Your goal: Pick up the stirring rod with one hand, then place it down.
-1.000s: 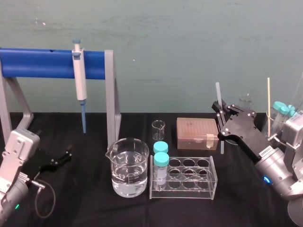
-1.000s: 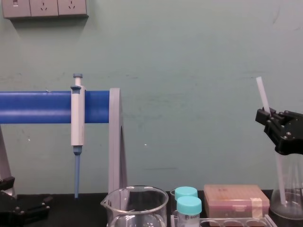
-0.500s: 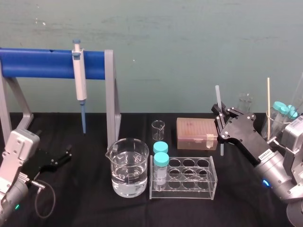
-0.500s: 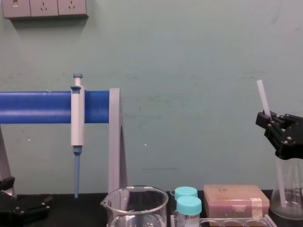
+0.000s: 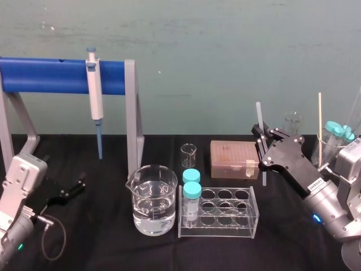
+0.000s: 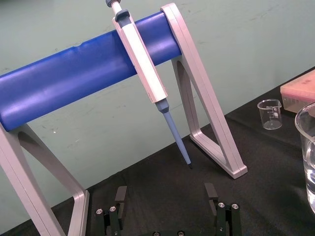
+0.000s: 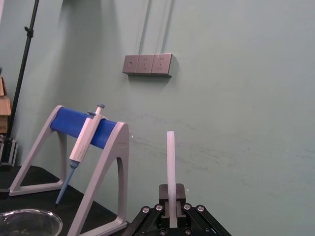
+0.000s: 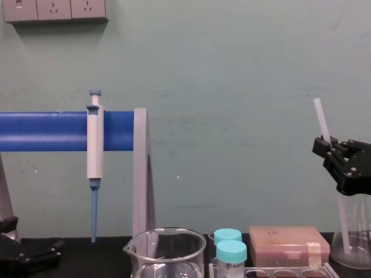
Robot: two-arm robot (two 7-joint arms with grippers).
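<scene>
No legible text, white sticker on the right arm, print too small to read

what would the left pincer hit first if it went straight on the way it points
Most likely the pipette's blue tip, hanging from the blue rack ahead of the open left pincer. The rack's grey leg stands beside that line; depth is unclear, so it might slip under the tip.

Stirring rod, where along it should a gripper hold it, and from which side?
Mid-shaft, from the side, as the right gripper holds the stirring rod now: thin, straight and near upright, it balances there with both ends free. The left gripper lies parked, open, on the table.
</scene>
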